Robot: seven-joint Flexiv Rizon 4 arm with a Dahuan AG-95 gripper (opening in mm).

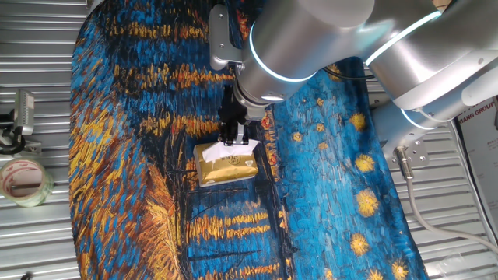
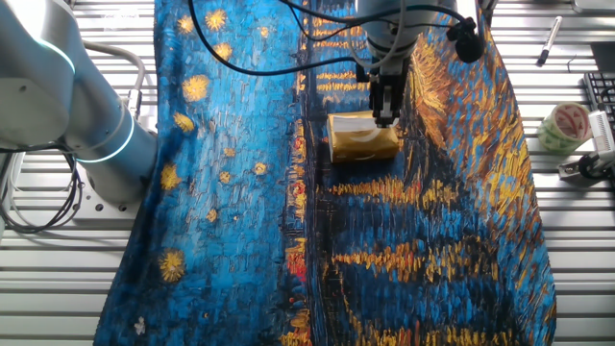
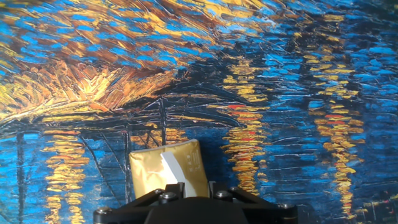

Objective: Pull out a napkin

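Right, claw (image 1: 231,140) up above the gold tissue pack (image 1: 226,166), napkin (image 1: 243,146) already drawn well out.

My fingers sit well above the pack, and a white flap of napkin shows right beside them in one fixed view; in the hand view a white strip runs up the middle of the pack towards my claw. I judge the pull well under way: much of the sheet is out of the pack, which lies flat on the painted cloth (image 1: 327,171) over the worktop. Whether I'm clenched on the napkin or merely touching it, I cannot tell, though the fingertips are clear of the pack. What's left is a clean lift away, drawing the sheet free.
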